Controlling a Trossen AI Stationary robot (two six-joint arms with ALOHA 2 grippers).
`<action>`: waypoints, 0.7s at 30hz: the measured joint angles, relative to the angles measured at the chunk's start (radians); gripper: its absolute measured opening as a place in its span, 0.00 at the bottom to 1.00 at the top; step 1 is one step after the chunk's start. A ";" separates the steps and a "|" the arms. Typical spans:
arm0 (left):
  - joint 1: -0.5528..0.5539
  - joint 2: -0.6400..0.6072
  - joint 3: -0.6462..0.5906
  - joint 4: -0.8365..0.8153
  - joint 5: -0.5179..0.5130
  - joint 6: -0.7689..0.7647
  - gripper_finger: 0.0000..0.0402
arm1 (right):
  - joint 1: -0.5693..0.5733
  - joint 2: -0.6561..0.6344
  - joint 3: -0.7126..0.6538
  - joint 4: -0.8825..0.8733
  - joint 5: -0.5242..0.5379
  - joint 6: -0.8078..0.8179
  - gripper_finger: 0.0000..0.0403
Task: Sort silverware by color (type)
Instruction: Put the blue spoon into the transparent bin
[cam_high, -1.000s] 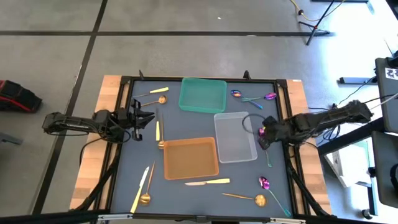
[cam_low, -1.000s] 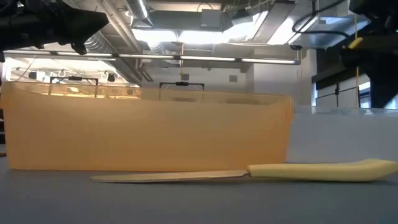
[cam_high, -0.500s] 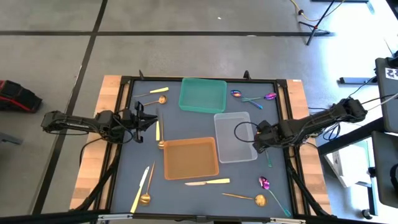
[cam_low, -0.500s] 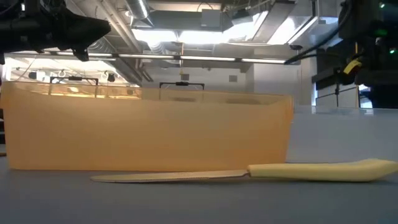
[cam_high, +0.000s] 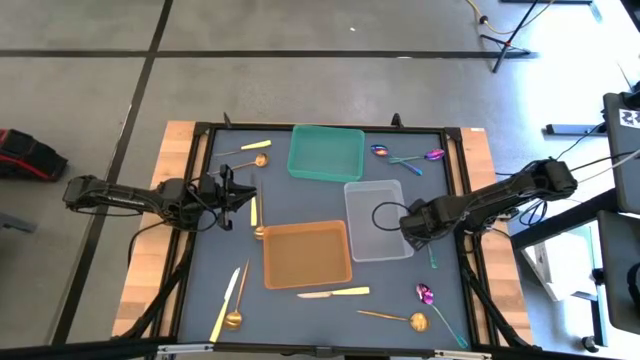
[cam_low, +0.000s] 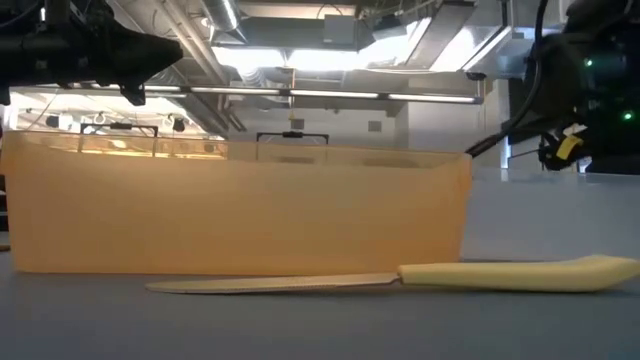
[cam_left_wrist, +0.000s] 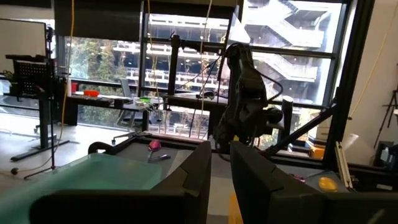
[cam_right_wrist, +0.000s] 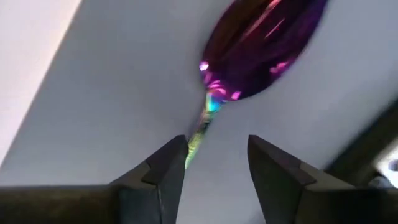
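So the right gripper (cam_high: 412, 222) is sitting over the clear rectangular plastic tray's (cam_high: 372, 200) 4 o'clock corner, fingers spread apart with nothing between them. Its wrist view shows an iridescent purple spoon with a teal handle (cam_right_wrist: 261, 46) lying on the grey table mat just ahead of the open fingers (cam_right_wrist: 163, 165), stem running down toward the gap.

The left gripper (cam_high: 236, 196) is parked out at 9 o'clock on the dark surface (cam_high: 200, 280), fingers only a narrow gap apart and holding nothing I can see. Right beside it at its 3 o'clock lies a gold round-bowled spoon (cam_high: 256, 215).

Rest of the silverware is scattered around: two more purple spoons (cam_high: 405, 157) at 1 o'clock, another purple one (cam_high: 430, 297) at 5 o'clock next to a gold spoon (cam_high: 400, 319), a yellow-handled knife (cam_high: 335, 293) just below the orange rectangular tray (cam_high: 306, 254), and a knife plus spoon (cam_high: 228, 305) at 7 o'clock. The teal rectangular tray (cam_high: 326, 152) sits at 12 o'clock.
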 joint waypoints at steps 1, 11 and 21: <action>0.000 0.000 0.000 0.001 0.000 0.000 0.14 | 0.000 0.004 -0.011 0.021 -0.010 0.000 0.42; 0.000 0.000 0.000 0.022 -0.006 0.000 0.14 | 0.002 0.008 -0.032 0.083 -0.038 -0.026 0.24; 0.000 0.000 0.000 0.037 -0.006 0.000 0.14 | 0.003 0.008 -0.032 0.078 -0.052 -0.075 0.01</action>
